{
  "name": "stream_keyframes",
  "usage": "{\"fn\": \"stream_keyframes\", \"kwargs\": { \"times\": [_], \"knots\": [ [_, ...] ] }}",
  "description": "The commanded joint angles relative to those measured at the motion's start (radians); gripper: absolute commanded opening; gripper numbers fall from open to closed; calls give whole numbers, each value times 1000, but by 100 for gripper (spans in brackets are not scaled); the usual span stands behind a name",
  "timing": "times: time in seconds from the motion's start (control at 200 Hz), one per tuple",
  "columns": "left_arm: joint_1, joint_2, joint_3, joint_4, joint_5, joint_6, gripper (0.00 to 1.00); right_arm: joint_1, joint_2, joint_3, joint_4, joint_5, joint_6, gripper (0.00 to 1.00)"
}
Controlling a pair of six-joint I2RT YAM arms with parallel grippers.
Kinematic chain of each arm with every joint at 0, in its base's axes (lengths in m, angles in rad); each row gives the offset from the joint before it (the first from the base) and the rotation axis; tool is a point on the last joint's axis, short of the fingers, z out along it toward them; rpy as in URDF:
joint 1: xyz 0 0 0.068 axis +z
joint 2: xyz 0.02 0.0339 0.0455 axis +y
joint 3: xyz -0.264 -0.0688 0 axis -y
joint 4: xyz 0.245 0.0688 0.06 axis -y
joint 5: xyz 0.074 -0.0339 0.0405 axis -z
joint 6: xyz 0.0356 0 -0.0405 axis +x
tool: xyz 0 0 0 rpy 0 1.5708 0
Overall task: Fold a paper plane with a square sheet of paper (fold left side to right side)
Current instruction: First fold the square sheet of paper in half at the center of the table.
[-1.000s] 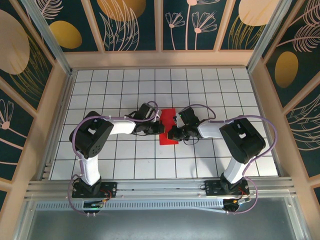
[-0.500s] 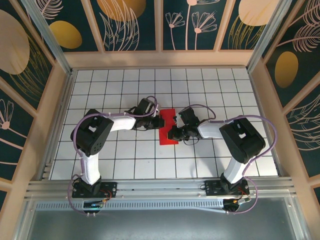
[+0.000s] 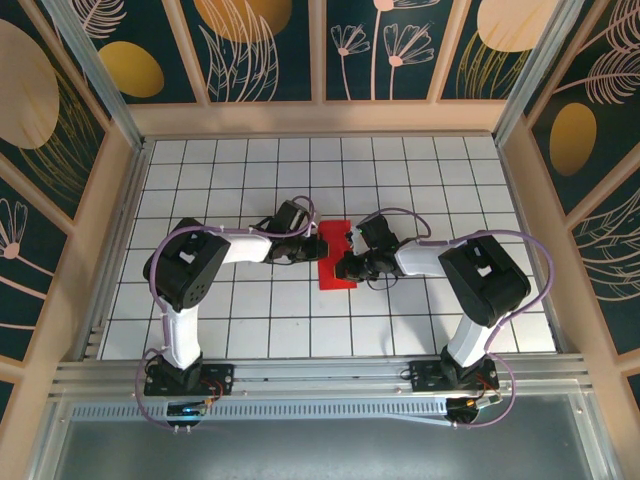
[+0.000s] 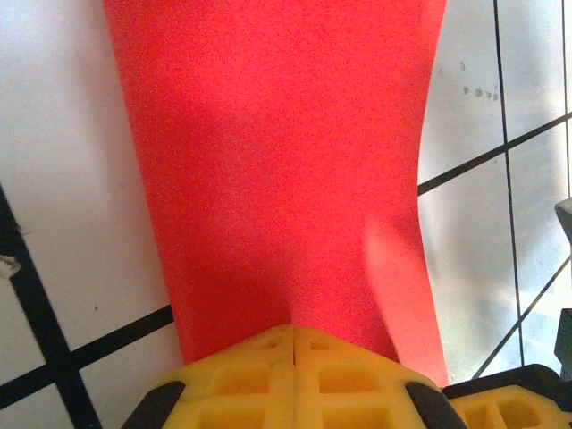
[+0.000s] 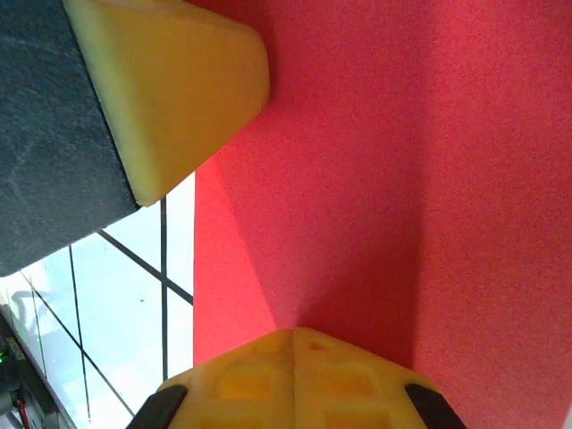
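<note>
Jaws closed on both arms: the left gripper point(image 4: 293, 347) shows its 2 yellow fingertips meeting along a seam, and the right gripper point(image 5: 293, 347) shows the same. I see nothing caught between either pair. Both sets of tips rest on the square sheet of paper point(image 4: 286, 161). I therefore read them as blunt pressing tools rather than pincers: my judgement is that I am pinning the sheet and flattening a crease, not lifting it.

Just beyond the right gripper's tips, 1 yellow pad point(image 5: 179, 98) of the left gripper also bears on the red surface. The 2 grippers work close together from opposite sides, which should keep thin paper from sliding while it is pressed.

Beyond the left tips the sheet runs away as a bright red band with a matte, slightly grainy face. Its left edge is straight. Its right edge curves, and a pale soft bulge beside the tips suggests a layer not yet lying flat.

From above, the paper is a narrow upright strip near the middle of the white gridded table point(image 3: 400, 170), between the 2 wrists, with its long sides facing the arms. I judge it to be partly folded and not yet pointed. Bare tiles lie beyond it.
</note>
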Motion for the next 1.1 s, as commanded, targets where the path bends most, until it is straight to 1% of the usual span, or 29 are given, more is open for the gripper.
{"fn": "stream_keyframes", "kwargs": {
  "times": [0.0, 0.18, 0.32, 0.575, 0.771, 0.871, 0.976, 1.096],
  "knots": [
    [13, 30, -22, 12, -49, 13, 0, 7, 64, -20, -134, 99, -30, 0],
    [37, 28, -10, -3, -78, 15, 0, 6, 67, -23, -147, 116, -40, 0],
    [77, 38, 9, -15, -95, 17, 0, 5, 67, -30, -146, 116, -42, 0],
    [151, 84, 82, -24, -104, 29, 0, 3, 65, -44, -135, 116, -37, 0],
    [175, 105, 114, -33, -108, 35, 0, 4, 60, -49, -133, 115, -34, 0],
    [175, 82, 96, -17, -94, 36, 0, 3, 57, -49, -133, 115, -34, 0],
    [173, 19, 40, 26, -81, 35, 0, 4, 54, -48, -128, 112, -33, 0],
    [168, -50, -31, 84, -18, 23, 0, 5, 52, -48, -127, 112, -28, 0]
  ]
}}
